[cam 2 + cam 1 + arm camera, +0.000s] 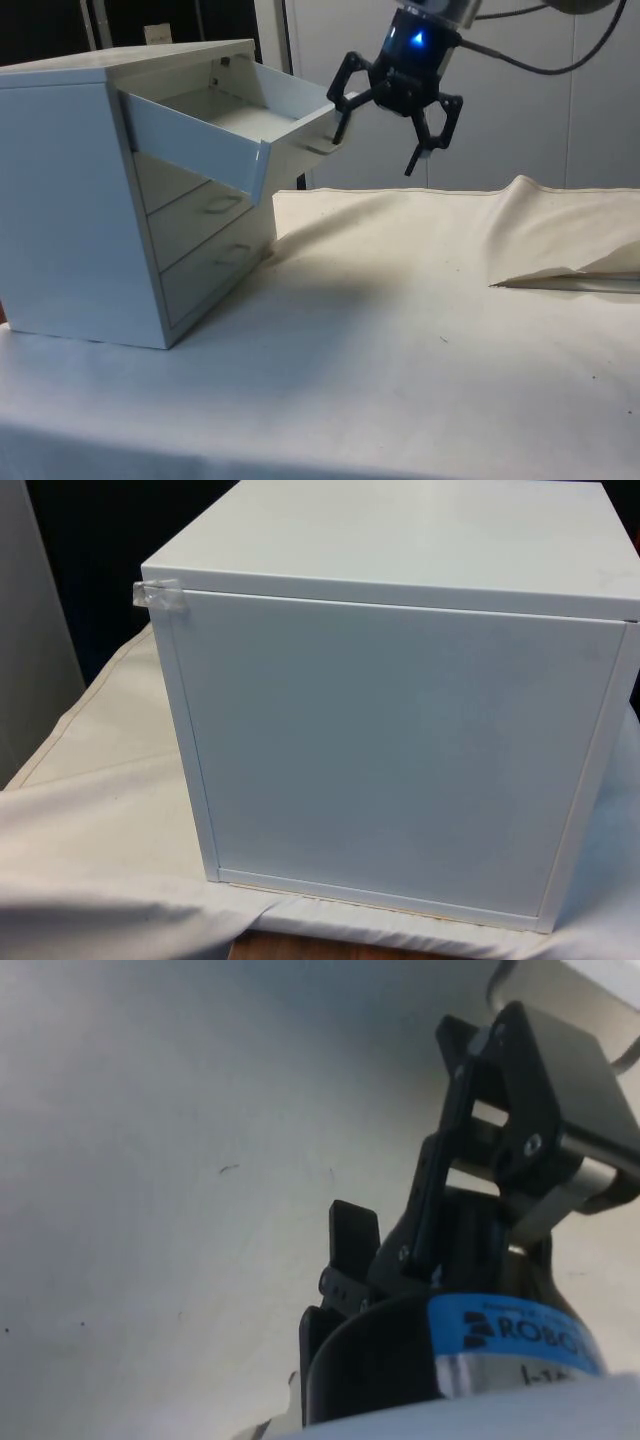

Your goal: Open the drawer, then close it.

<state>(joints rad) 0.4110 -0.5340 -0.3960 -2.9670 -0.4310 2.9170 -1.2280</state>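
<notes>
You see chest (90,200) on cloth (420,330), back panel facing front view. Top drawer (235,125) pulled well out, front tilted slightly down; three lower drawers closed. Gripper (378,140) in air just beside drawer front, fingers (432,135) spread wide, holding nothing. Tape scrap (160,595) on chest's upper corner, front view's left.

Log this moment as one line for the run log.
top drawer: open | gripper: open, empty, in the air beside drawer front | lower drawers: shut | next: push shut
</notes>
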